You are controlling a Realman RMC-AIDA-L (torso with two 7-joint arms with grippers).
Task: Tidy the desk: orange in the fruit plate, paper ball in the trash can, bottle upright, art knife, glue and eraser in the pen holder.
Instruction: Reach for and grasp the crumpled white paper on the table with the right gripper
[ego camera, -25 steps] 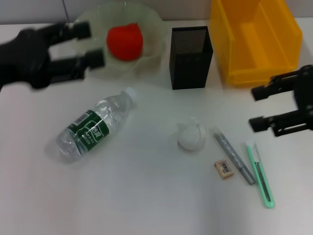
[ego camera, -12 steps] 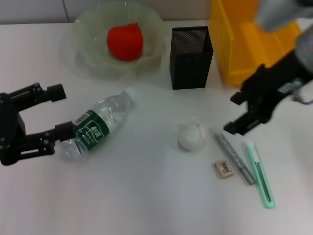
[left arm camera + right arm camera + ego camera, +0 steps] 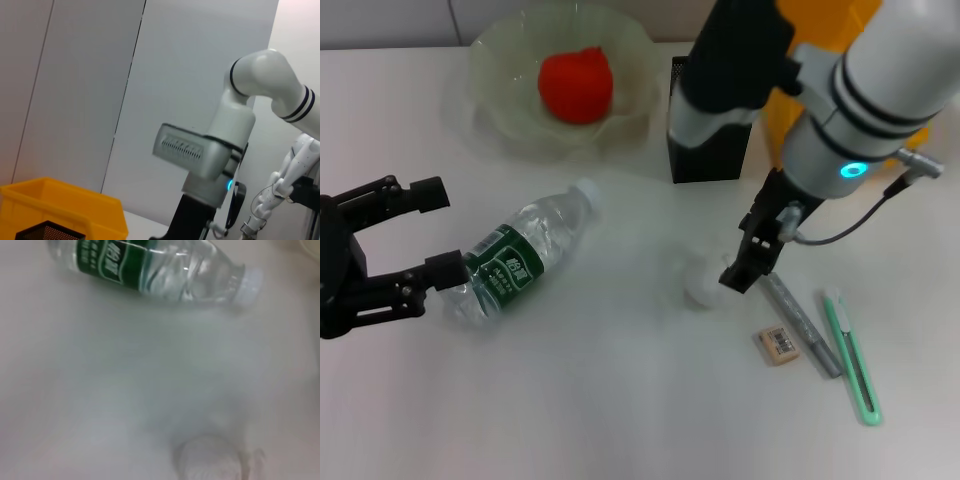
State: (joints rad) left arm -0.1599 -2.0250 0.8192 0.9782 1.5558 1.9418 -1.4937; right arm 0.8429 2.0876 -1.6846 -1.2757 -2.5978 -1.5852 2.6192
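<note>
Left gripper (image 3: 428,228) spread wide at base end of bottle (image 3: 516,262), which lies on its side on table (image 3: 620,400); whether lower finger is touching is unclear. Right gripper (image 3: 748,255) low beside paper ball (image 3: 703,283); grip state unclear. Orange (image 3: 576,85) sits in plate (image 3: 490,60). Eraser (image 3: 778,344), glue (image 3: 798,312), knife (image 3: 851,357) lie near pen holder (image 3: 695,165).

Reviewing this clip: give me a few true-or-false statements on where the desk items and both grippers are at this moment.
1. The orange lies in the fruit plate. True.
2. The bottle stands upright. False: it lies on its side.
3. The left gripper is open at the bottle's base. True.
4. The paper ball is in the yellow trash can. False: it is on the desk, by the right gripper.
5. The eraser is in the pen holder. False: it lies on the desk.
</note>
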